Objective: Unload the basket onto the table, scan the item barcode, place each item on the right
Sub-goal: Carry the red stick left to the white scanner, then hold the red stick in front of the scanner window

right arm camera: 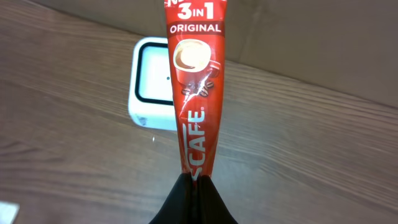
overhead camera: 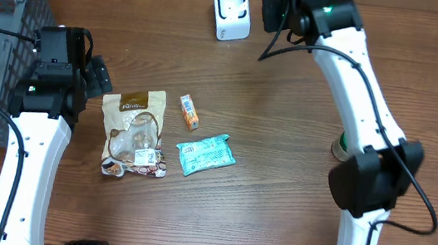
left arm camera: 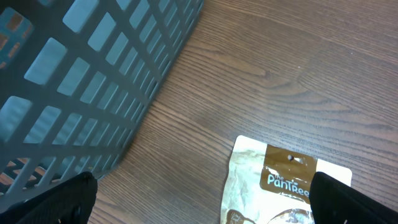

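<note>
One coffee stick (right arm camera: 196, 87) rises from the tightly pinched right gripper (right arm camera: 193, 186), apparently over one scanner (right arm camera: 149, 87). Three packets (overhead camera: 134, 133) lie near the left gripper (left arm camera: 205, 200), which is spread wide and empty.

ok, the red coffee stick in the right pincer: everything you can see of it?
The coffee stick is a narrow, glossy red film sachet printed with "3 IN 1", "ORIGINAL", a coffee cup with beans, and white "CAFE" lettering running lengthwise. The right pincer is shut on one end; the rest sticks straight out, unbent, clear of the wooden table. In the wrist view it covers part of the white scanner. Nothing else touches it. Its far end is cropped; no barcode shows on this face.
</note>
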You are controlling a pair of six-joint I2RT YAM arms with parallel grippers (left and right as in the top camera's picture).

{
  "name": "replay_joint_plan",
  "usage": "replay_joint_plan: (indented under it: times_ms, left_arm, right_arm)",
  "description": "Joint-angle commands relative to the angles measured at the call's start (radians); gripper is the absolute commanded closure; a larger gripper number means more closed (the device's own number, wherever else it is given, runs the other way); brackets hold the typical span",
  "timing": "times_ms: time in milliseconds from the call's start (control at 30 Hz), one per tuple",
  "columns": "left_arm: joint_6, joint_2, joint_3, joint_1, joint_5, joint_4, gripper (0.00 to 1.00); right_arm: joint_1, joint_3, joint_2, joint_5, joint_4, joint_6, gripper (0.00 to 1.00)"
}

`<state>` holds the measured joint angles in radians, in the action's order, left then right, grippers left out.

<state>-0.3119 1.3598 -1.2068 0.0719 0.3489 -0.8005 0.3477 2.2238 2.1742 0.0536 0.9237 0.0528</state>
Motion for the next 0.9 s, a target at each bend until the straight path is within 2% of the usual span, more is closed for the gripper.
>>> replay_joint_plan:
  times_ms: [0, 267, 567, 600, 733, 867]
  left_arm:
    - [0.001, 0.002, -0.012, -0.001, 0.017, 0.000, 0.00]
    - [0.001, 0.002, -0.012, -0.001, 0.017, 0.000, 0.00]
    - [0.001, 0.002, -0.012, -0.001, 0.016, 0.000, 0.00]
    - [0.001, 0.002, -0.012, -0.001, 0.017, 0.000, 0.00]
    - [0.001, 0.002, -0.012, -0.001, 0.017, 0.000, 0.00]
    - [0.001, 0.002, -0.012, -0.001, 0.017, 0.000, 0.00]
  right_arm:
    - [0.004, 0.008, 0.065, 0.009, -0.069, 0.005, 0.96]
    - [0.025, 0.008, 0.238, 0.008, -0.232, 0.003, 0.96]
    - [0.097, 0.008, 0.299, 0.006, -0.311, -0.011, 0.96]
    - [0.098, 0.008, 0.301, 0.009, -0.315, -0.026, 0.96]
    - [0.086, 0.008, 0.323, 0.043, -0.317, -0.261, 0.96]
    - [0.076, 0.008, 0.341, 0.035, -0.286, -0.288, 0.96]
